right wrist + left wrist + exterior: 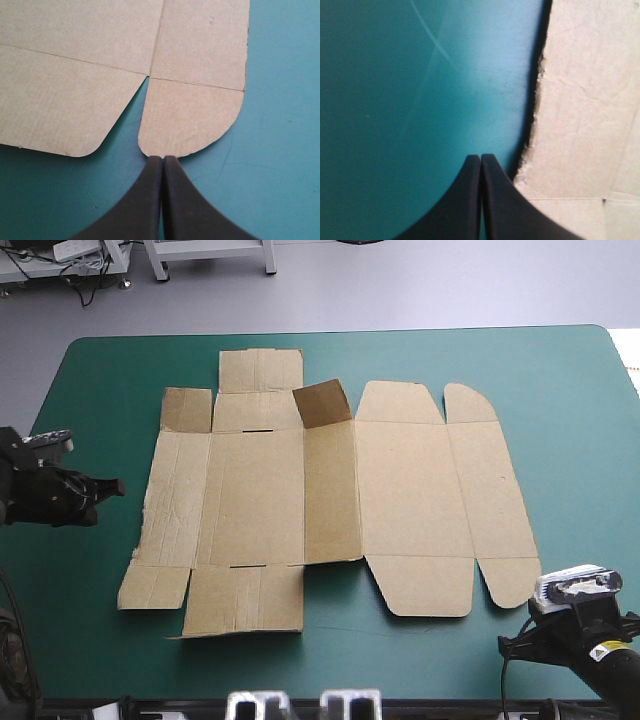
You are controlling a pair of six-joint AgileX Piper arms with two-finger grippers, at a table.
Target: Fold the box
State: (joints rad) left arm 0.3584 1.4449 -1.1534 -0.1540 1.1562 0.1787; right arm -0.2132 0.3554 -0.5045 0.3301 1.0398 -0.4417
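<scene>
The brown box (400, 490) lies as a flat cut sheet across the middle of the table. One small flap (322, 403) near its far edge stands tilted up; the other panels lie flat. My left gripper (112, 487) is shut, off the sheet's left edge and pointing at it. In the left wrist view its tips (481, 156) hover over the cover beside the sheet's ragged edge (585, 125). My right gripper (162, 157) is shut with nothing in it. Its tips are just at the rim of the rounded corner flap (190, 115) at the sheet's near right.
The teal-green cover (560, 390) shows as a band all round the sheet, widest at the left and right ends. The table's front edge (400, 702) runs close behind the right arm.
</scene>
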